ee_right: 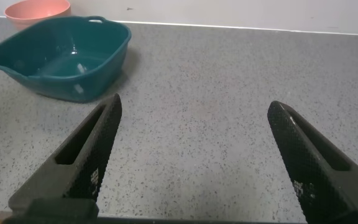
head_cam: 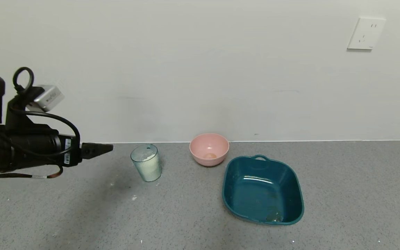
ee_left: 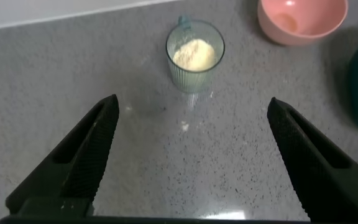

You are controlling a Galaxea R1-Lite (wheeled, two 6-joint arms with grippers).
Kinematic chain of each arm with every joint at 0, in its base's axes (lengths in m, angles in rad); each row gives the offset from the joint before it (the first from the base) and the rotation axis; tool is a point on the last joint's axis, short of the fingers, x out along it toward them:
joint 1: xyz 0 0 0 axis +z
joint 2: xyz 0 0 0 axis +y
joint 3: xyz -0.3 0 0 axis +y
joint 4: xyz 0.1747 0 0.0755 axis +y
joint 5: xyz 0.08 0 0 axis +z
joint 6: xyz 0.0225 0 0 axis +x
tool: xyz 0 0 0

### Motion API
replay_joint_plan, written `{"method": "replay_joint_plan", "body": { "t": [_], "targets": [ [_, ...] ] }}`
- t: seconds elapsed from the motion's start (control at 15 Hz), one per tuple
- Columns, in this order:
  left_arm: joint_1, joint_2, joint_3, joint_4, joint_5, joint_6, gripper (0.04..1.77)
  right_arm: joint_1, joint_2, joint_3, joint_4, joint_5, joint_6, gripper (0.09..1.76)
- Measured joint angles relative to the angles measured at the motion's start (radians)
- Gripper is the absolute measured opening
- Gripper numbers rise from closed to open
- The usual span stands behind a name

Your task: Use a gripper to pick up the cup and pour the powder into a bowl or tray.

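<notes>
The ribbed pale blue-green cup [head_cam: 147, 163] stands upright on the grey counter, with white powder [head_cam: 147, 157] inside. It also shows in the left wrist view [ee_left: 194, 56], with the powder [ee_left: 195, 55] pale in it. My left gripper [head_cam: 109, 148] hovers above the counter to the left of the cup, clear of it; in its wrist view the gripper [ee_left: 191, 130] is open and empty. The dark teal basin [head_cam: 262, 189] sits to the right of the cup and also shows in the right wrist view [ee_right: 61, 56]. My right gripper [ee_right: 194, 134] is open over bare counter, out of the head view.
A round pink bowl [head_cam: 209, 148] stands by the wall between cup and basin, with something small and pale inside. White specks lie on the counter near the cup. The wall runs along the back; a socket plate [head_cam: 366, 33] is high on the right.
</notes>
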Motion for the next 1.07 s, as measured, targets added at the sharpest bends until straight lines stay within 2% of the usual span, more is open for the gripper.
{"method": "replay_joint_plan", "body": {
  "t": [0.27, 0.73, 0.93, 1.07],
  "targets": [
    [-0.019, 0.073, 0.100, -0.026, -0.002, 0.004, 1.72, 0.000, 0.000, 0.000, 0.000, 0.000, 0.000, 1.71],
    [-0.060, 0.213, 0.293, -0.361, 0.011, 0.009, 1.72, 0.000, 0.000, 0.000, 0.000, -0.001, 0.000, 1.71],
    [-0.070, 0.277, 0.333, -0.464, 0.010, 0.007, 1.72, 0.000, 0.000, 0.000, 0.000, 0.000, 0.000, 1.71],
    [-0.076, 0.312, 0.345, -0.495, 0.011, 0.007, 1.72, 0.000, 0.000, 0.000, 0.000, 0.000, 0.000, 1.71]
  ]
}}
